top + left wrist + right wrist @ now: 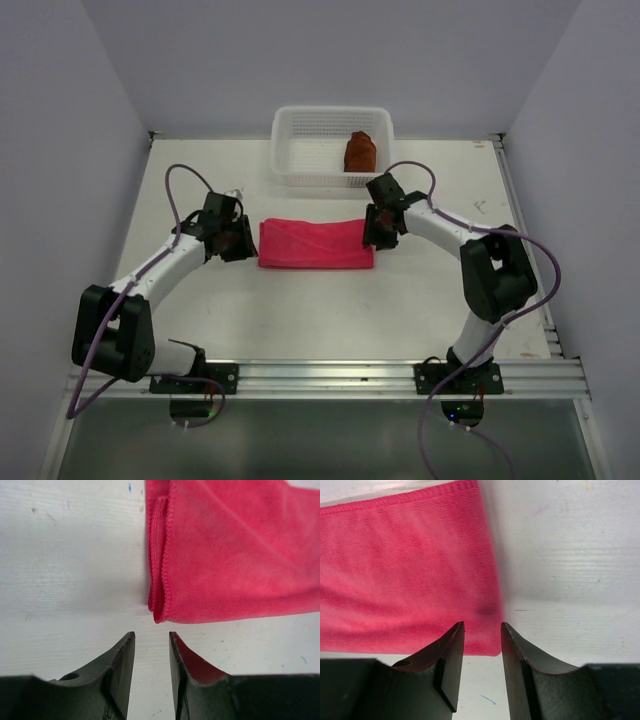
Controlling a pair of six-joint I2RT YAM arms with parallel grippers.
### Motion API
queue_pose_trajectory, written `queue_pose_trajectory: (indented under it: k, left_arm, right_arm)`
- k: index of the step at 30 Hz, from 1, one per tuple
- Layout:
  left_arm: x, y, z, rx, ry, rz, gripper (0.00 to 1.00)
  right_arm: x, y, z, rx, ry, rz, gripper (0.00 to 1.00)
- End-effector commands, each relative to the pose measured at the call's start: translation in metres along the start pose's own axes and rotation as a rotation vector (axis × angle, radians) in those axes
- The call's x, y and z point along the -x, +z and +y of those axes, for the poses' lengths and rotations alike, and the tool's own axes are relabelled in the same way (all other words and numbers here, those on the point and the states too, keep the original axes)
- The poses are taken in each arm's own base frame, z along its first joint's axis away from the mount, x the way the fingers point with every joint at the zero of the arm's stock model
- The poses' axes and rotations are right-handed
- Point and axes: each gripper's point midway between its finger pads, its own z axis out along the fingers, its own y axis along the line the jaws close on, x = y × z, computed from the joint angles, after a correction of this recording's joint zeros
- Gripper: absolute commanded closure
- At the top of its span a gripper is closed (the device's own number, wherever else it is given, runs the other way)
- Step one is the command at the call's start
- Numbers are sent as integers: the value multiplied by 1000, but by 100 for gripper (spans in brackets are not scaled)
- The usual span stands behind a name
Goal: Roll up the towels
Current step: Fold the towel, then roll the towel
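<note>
A pink towel (pixel 315 244) lies folded into a long flat strip in the middle of the table. My left gripper (pixel 240 243) is open and empty just off the towel's left end; in the left wrist view the towel's folded corner (pixel 160 612) lies just ahead of my fingertips (pixel 151 636). My right gripper (pixel 372 238) is open and empty over the towel's right end; in the right wrist view the towel's near right corner (pixel 487 640) sits between my fingertips (pixel 482 626). A rolled rust-brown towel (pixel 360 152) stands in the white basket (pixel 290 135).
The white basket stands at the back of the table, just behind the pink towel. Grey walls close in the left, right and back sides. A metal rail (pixel 330 375) runs along the near edge.
</note>
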Motion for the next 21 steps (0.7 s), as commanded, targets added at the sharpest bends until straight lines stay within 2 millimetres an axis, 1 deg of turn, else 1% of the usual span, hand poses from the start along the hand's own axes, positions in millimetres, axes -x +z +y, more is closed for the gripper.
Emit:
queue_pose_trajectory:
  k: [1,2,3,5,6,7,8,9,10,11,12,13,14,15,16,18,19,21]
  left_arm:
    - [40,-34,-14,-23,-21,-159,62]
    - [45,-38,-17,-31,-23,-179,62]
    - [53,-43,-21,-45,-23,-209,61]
    - [68,-54,-37,-107,-19,-258,60]
    - [78,-57,-46,-142,-9,-289,60]
    - [89,-59,-56,-166,7,-300,56]
    - [94,-59,-64,-178,24,-303,53]
    - [99,-58,-71,-185,43,-302,50]
    - [107,-56,-87,-200,72,-302,47]
    - [110,-55,-97,-214,88,-300,46]
    - [114,-54,-106,-227,106,-304,45]
    - [116,-49,-123,-240,134,-299,42]
    - [118,-47,-134,-255,149,-304,41]
    - [118,-43,-142,-265,166,-298,39]
    - [116,-35,-159,-279,192,-281,38]
    - [111,-24,-176,-295,219,-250,38]
    - [107,-13,-192,-304,242,-228,38]
    - [100,-2,-206,-308,266,-200,38]
  right_arm:
    - [7,-14,-4,69,50,-29,59]
    - [6,-14,-4,89,67,-21,58]
    - [-2,-11,-8,89,79,-3,56]
    - [1,-13,-9,130,129,-22,48]
    - [-12,-10,-10,163,150,13,48]
    - [-5,-8,-8,205,196,-15,47]
    - [-4,-11,-6,239,221,-27,47]
    - [-19,-7,-9,265,247,12,47]
    - [-12,-6,-7,298,271,-14,47]
    - [-13,-8,-6,318,299,-18,47]
    - [-20,-5,-8,321,309,-6,48]
    - [-18,-7,-6,345,311,-22,48]
    - [-17,-9,-5,356,320,-32,48]
    - [-22,-8,-8,353,326,-30,49]
    - [-21,-8,-7,361,327,-40,49]
    - [-23,-6,-8,365,332,-39,49]
    - [-23,-5,-7,370,331,-43,50]
    - [-26,-2,-7,376,338,-31,51]
